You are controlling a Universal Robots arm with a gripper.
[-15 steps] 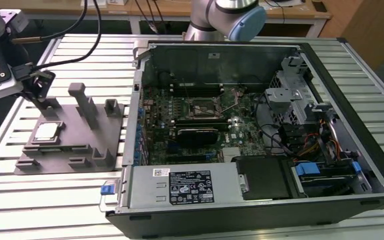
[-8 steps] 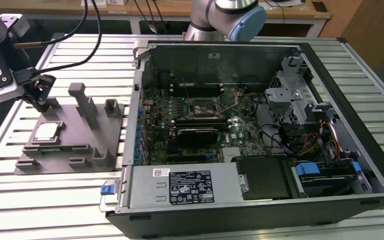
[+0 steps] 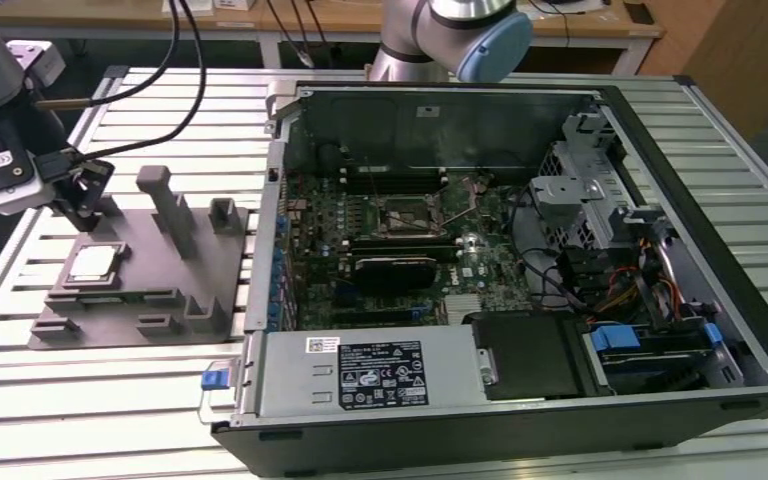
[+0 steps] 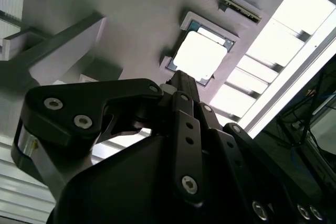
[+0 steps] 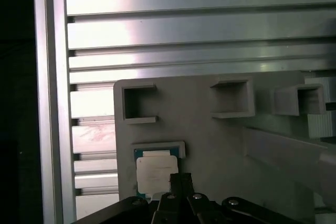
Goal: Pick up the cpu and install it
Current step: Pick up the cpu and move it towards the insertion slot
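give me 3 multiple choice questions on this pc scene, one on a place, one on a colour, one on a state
1. The case is: A closed, B open with its side panel off, C covered by cloth.
2. The cpu lies: A inside the case, B on the floor, C on the tray beside it.
3. The tray is: A grey, B red, C yellow.
Answers: 1 B, its board shows; 2 C, it sits flat in a tray pocket at the exterior view's left; 3 A, plain grey in both wrist views.
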